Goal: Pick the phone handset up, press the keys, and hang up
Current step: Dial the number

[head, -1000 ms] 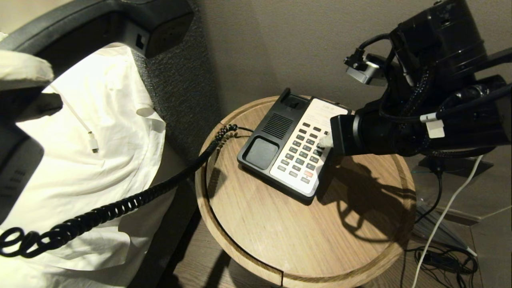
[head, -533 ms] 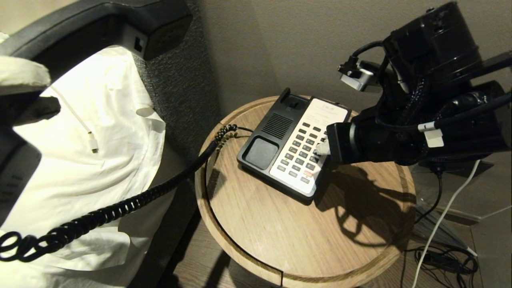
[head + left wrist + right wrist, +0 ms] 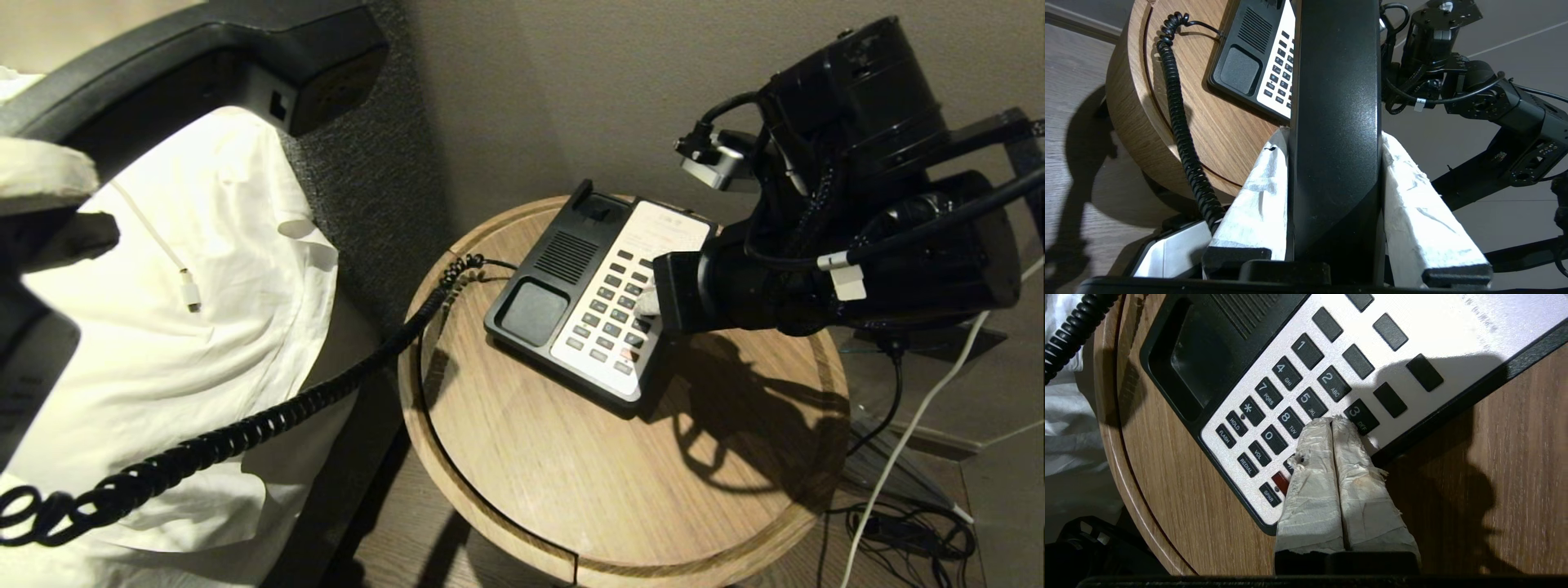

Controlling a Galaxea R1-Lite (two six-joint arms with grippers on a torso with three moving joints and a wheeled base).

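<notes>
The black phone handset (image 3: 1335, 102) stands between the white-taped fingers (image 3: 1257, 196) of my left gripper (image 3: 1334, 136), which is shut on its middle. In the head view the handset (image 3: 245, 41) is held high at the far left, off the table. Its coiled cord (image 3: 245, 433) runs down to the phone base (image 3: 535, 314). My right gripper (image 3: 1332, 421) is shut with nothing in it. Its taped tips rest over the keys (image 3: 1290, 400) beside the 5, 8 and 3 keys. Seen from the head, the right gripper (image 3: 647, 302) reaches over the keypad from the right.
The phone base sits at the back of a round wooden table (image 3: 571, 482) close to the wall. A white pillow (image 3: 204, 327) with a white charging cable (image 3: 189, 294) lies to the left. Loose cables (image 3: 906, 531) lie on the floor at the right.
My right gripper has slid a little across the keypad toward the nearer rows of keys. The left gripper keeps the handset held up at the left.
</notes>
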